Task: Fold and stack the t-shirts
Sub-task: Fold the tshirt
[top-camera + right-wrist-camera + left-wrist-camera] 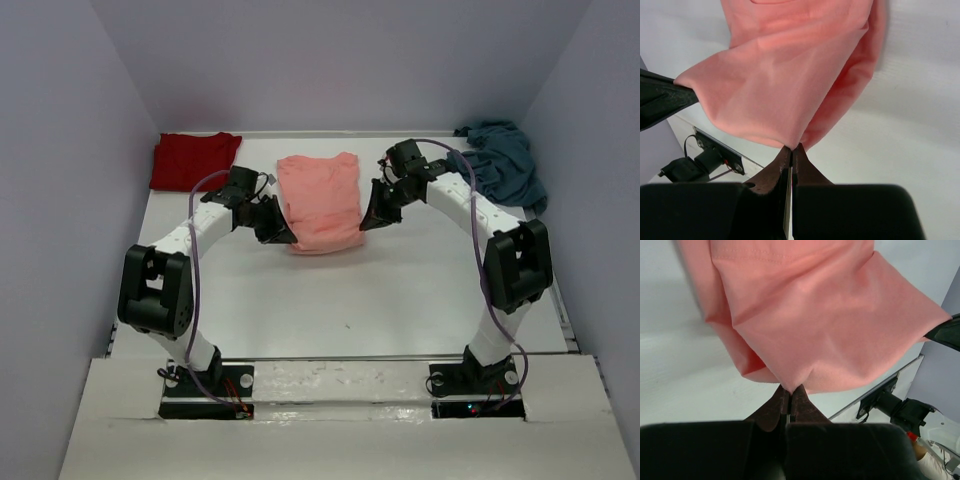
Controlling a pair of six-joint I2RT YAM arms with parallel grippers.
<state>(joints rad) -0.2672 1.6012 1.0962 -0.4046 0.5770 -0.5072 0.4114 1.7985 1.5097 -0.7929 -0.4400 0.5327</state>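
Enclosure: white table, three plain walls.
White table [350, 300] boxed in by pale lavender-grey panels: left wall [60, 200], far wall [340, 60], right wall [600, 120]. Light is even and diffuse, with soft shadows only. A white ledge [340, 385] runs along the near edge.

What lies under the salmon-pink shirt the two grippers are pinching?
Only bare white table shows beneath the raised near edge of the salmon-pink shirt, pinched by the left gripper and right gripper. Whatever lies under its far, flat part is covered.
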